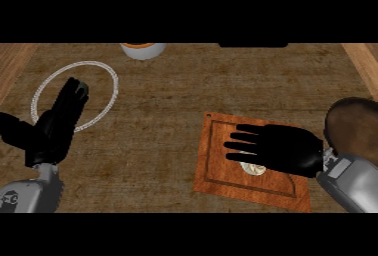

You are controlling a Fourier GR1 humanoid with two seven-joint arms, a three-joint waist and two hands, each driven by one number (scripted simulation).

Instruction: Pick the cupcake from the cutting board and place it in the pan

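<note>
The cupcake (253, 168) sits on the cutting board (221, 170), mostly hidden beneath my right hand (284, 147), whose fingers are spread straight above it and not closed on it. If I curl them from this position, I judge they may crush the soft top or tip the cupcake sideways, since I cannot see where its sides lie under my palm. The pan (353, 125) waits just right of the board; my left hand (55, 125) rests open at far left over a wire ring (111, 82).
</note>
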